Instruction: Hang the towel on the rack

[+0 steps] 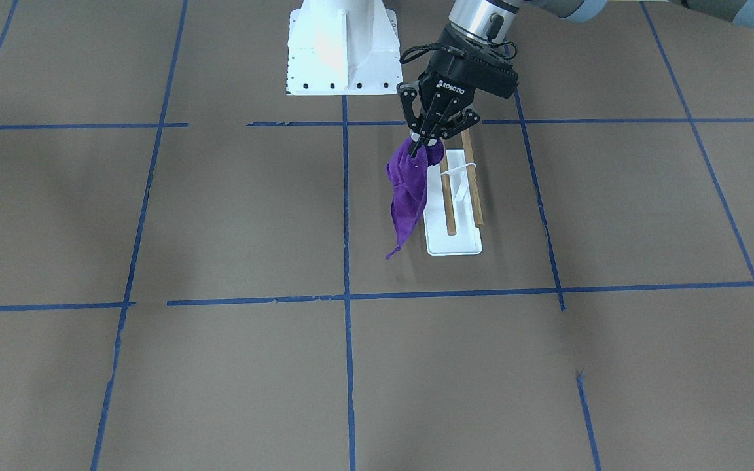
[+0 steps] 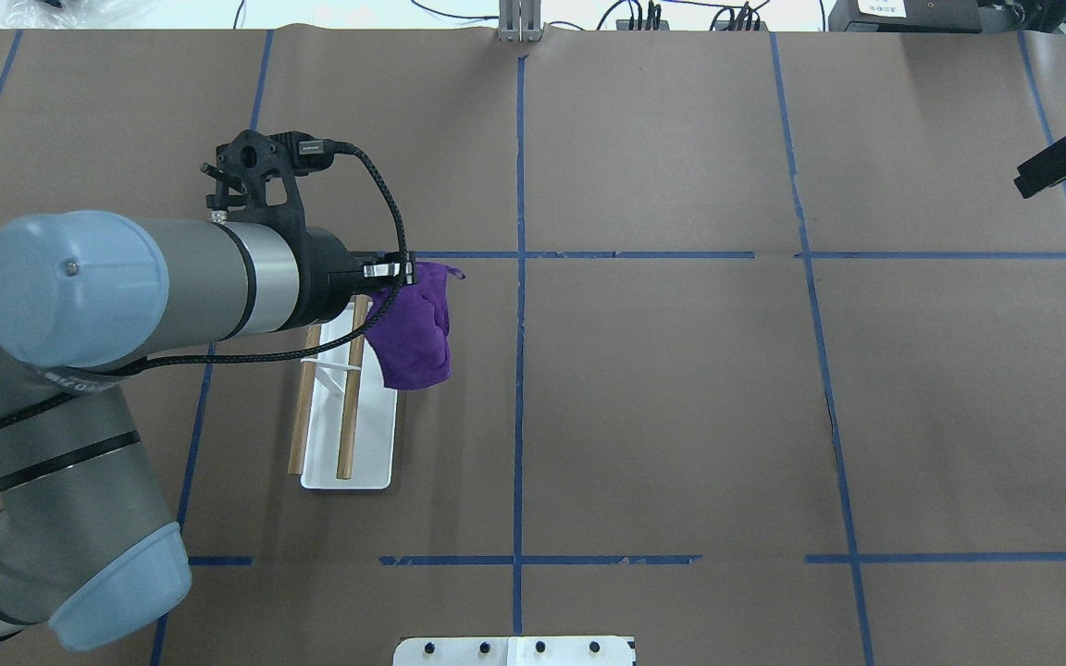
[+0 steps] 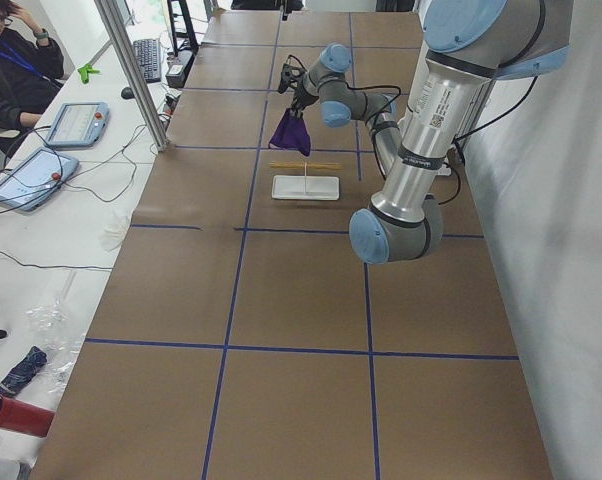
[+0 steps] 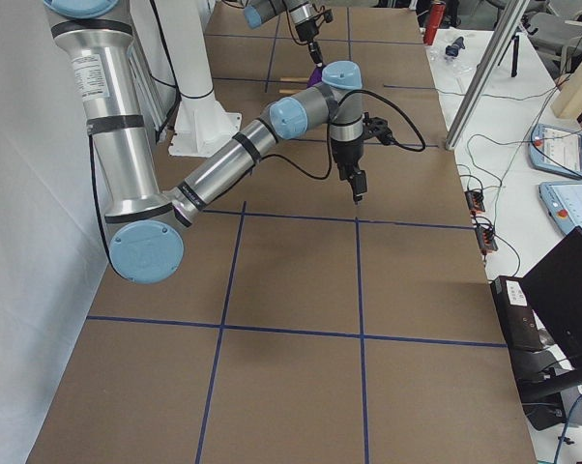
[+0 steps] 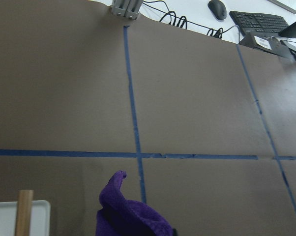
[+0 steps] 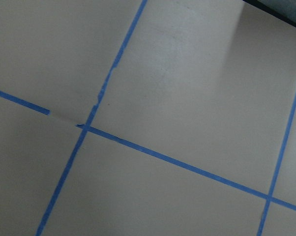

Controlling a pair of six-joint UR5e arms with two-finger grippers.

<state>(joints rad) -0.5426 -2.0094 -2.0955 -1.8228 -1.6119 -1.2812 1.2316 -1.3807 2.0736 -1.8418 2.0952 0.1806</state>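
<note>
The left gripper (image 1: 424,140), pinched shut on a corner of the purple towel (image 1: 408,196) dangling just beside the rack (image 1: 455,243) toward the table's left end, should probably carry the cloth sideways across both wooden dowels (image 1: 449,209) before lowering, so it drapes on either side.

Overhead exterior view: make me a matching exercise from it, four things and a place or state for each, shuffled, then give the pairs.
Things:
1. towel
2. rack
3. left gripper
4. right gripper

States:
A. white base, two wooden dowels, stands on the table
B. purple, hanging from closed fingers
C. at the view's right edge, far from the rack
D. shut on the towel, by the rack's far end

Pairs: 1-B; 2-A; 3-D; 4-C
</note>
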